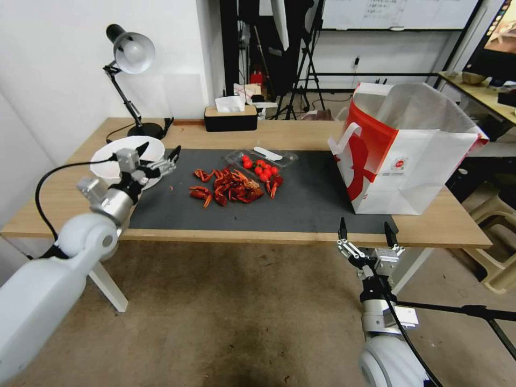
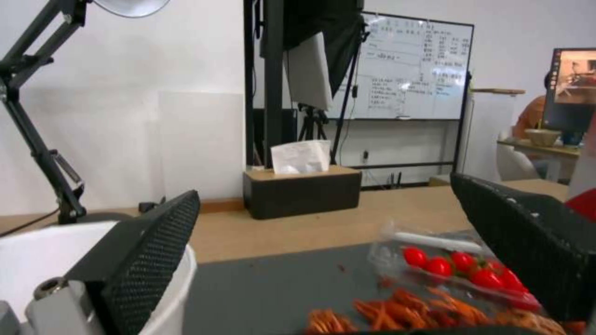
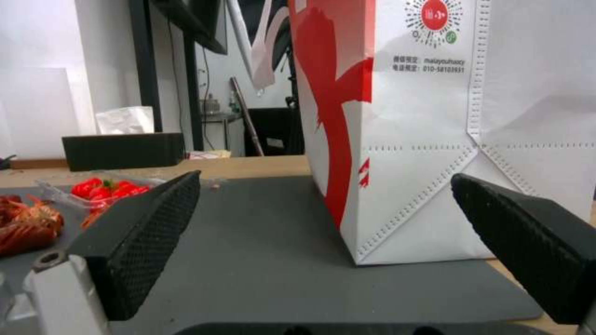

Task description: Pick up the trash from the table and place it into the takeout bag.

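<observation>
On the table [image 1: 301, 134], a dark grey mat [image 1: 312, 199] carries the trash: a pile of red crayfish shells [image 1: 228, 188] and a clear plastic tray of cherry tomatoes [image 1: 260, 164]. A white bowl [image 1: 107, 161] sits at the mat's left end. My left gripper [image 1: 159, 151] hovers open over the bowl's near rim, pointing toward the tissue box at the back. The takeout bag [image 1: 414, 156] stands upright and open-mouthed on the right. My right gripper [image 1: 365, 226] is open at the table's front edge, just before the bag [image 3: 435, 139], holding nothing.
A black desk lamp [image 1: 129, 54] stands at the back left, and a dark tissue box [image 1: 231, 115] at the back middle. Tripods and a whiteboard are behind the table. Another desk and a plastic stool [image 1: 500, 258] lie to the right.
</observation>
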### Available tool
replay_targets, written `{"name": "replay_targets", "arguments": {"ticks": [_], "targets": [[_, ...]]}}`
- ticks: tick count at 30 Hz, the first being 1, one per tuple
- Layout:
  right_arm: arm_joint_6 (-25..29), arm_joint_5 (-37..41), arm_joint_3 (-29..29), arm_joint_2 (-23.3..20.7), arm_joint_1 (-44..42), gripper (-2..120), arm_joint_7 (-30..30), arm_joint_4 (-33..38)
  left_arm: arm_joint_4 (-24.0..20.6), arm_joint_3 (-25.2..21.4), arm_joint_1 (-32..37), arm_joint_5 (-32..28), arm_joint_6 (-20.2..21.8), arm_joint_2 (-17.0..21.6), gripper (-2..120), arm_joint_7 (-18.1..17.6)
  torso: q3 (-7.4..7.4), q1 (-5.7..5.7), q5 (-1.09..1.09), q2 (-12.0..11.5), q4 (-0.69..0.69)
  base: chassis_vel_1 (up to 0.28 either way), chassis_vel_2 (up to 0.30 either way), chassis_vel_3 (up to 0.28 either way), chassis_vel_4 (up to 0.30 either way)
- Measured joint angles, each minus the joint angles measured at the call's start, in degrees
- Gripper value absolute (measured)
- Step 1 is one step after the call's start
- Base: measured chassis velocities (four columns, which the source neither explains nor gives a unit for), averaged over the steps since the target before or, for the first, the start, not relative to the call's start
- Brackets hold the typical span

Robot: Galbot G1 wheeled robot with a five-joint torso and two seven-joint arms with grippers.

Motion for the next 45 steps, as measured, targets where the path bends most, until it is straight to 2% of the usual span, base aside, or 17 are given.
{"name": "replay_targets", "arguments": {"ticks": [2,6,7,12,15,18,23,31,45], "targets": [[0.0,-0.2,0.1,0.2,-0.4,100,0.0,0.0,-1.8,-1.2,3.1,3.4,-1.0,-2.1,100,-0.6,0.0,0.0,0.01,0.0,-0.06,0.0,0.0,0.0,0.0],[0.1,-0.4,0.2,0.3,-0.5,100,0.0,0.0,-3.2,-2.2,5.7,5.9,-1.4,-3.4,100,-1.1,0.01,0.0,0.0,0.0,-0.05,0.0,0.0,0.0,0.0],[0.1,-0.4,0.2,0.4,-0.5,100,0.0,0.0,-4.5,-3.1,8.2,8.3,-1.8,-4.6,100,-1.7,0.01,0.0,0.02,0.0,-0.02,0.0,0.0,0.0,0.0],[0.1,-0.6,0.2,0.4,-0.6,100,0.0,0.0,-7.1,-4.9,13.6,13.3,-3.0,-8.1,100,-2.8,0.0,0.0,0.02,0.0,-0.04,0.0,0.0,0.0,0.0],[0.1,-0.6,0.2,0.4,-0.6,100,0.0,0.0,-7.4,-5.2,14.5,14.4,-3.3,-8.8,100,-2.9,0.01,0.0,0.01,0.0,-0.04,0.0,0.0,0.0,0.0],[0.2,-0.6,0.1,0.5,-0.7,100,0.0,0.0,-8.0,-5.9,18.5,18.7,-5.3,-12.1,100,-3.8,0.01,0.0,0.0,0.0,-0.03,0.0,0.0,0.0,0.0],[0.3,-0.8,0.0,0.6,-0.8,100,0.0,-0.2,-8.3,-6.3,22.2,22.7,-7.1,-15.4,100,-5.1,0.01,0.0,0.0,0.0,-0.03,0.0,0.0,0.0,0.0],[0.4,-1.1,-0.1,0.7,-1.0,100,0.0,-0.3,-9.5,-7.7,27.4,26.9,-7.9,-19.2,100,-6.7,0.01,0.0,0.01,0.0,-0.03,0.0,0.0,0.0,0.0],[0.8,-2.2,-0.4,1.0,-1.5,100,-0.2,-0.7,-10.1,-8.9,30.6,28.9,-9.6,-21.6,100,-6.8,0.0,0.01,0.01,0.0,-0.04,0.0,0.0,0.0,0.0]]}}
